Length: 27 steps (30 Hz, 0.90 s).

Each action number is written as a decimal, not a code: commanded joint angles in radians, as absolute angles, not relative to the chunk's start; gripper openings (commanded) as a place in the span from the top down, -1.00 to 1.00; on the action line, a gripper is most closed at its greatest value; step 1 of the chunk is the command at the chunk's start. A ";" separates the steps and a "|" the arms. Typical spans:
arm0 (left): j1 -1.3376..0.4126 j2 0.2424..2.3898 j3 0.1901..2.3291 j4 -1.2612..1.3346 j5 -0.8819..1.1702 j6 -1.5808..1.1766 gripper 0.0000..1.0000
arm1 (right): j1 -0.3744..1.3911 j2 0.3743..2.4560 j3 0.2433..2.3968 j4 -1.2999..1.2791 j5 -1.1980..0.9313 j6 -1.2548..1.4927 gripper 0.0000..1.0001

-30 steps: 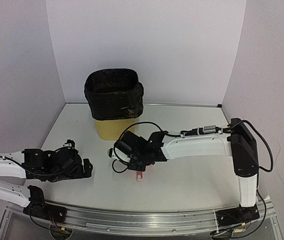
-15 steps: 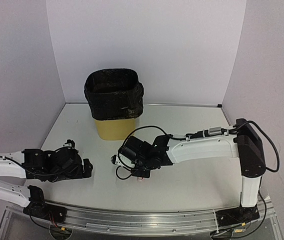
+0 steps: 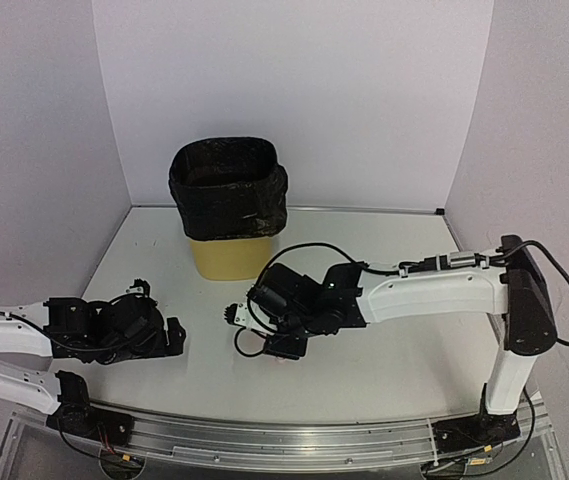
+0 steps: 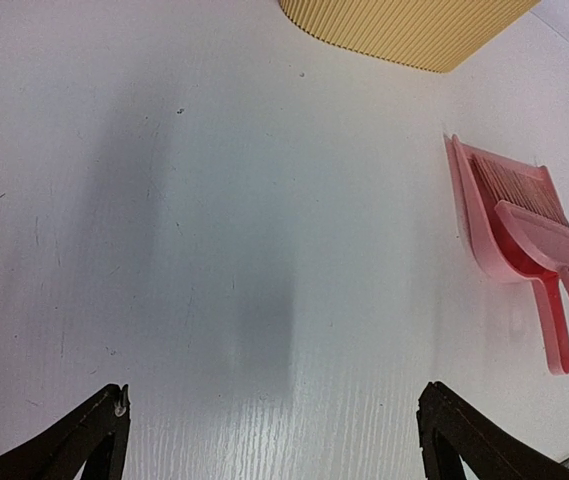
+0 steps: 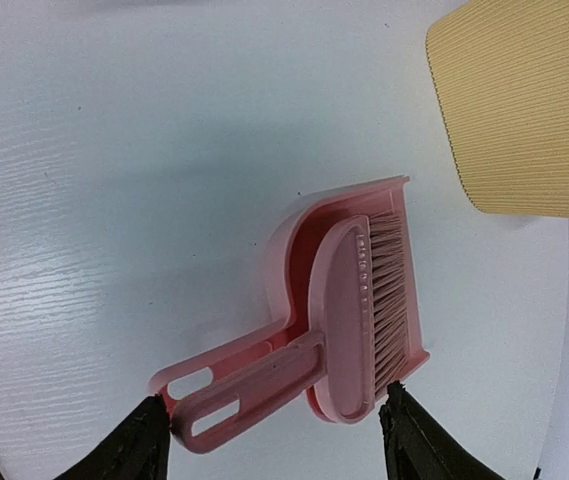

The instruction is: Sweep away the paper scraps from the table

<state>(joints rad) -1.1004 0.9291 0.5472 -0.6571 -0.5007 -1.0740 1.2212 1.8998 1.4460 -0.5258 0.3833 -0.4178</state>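
While left hand (image 4: 274,400) and right hand (image 5: 274,405) agape (empty), bristly brush (image 5: 359,310) inside pink dustpan (image 5: 284,250).

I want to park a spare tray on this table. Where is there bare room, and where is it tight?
Bare: the table back right, between the bin and the right wall; also the near strip between the left gripper and the dustpan. Crowded: the centre, where the right gripper hangs over dustpan and brush.
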 commanded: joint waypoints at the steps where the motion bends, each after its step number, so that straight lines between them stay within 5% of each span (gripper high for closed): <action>1: -1.097 0.922 0.560 -0.686 -0.519 -1.070 -0.99 | 1.231 1.826 1.425 -0.529 0.301 -0.391 -0.39; 27: -1.097 0.916 0.552 -0.679 -0.501 -1.075 -0.99 | 1.234 1.989 1.535 -0.525 0.441 -0.324 -0.49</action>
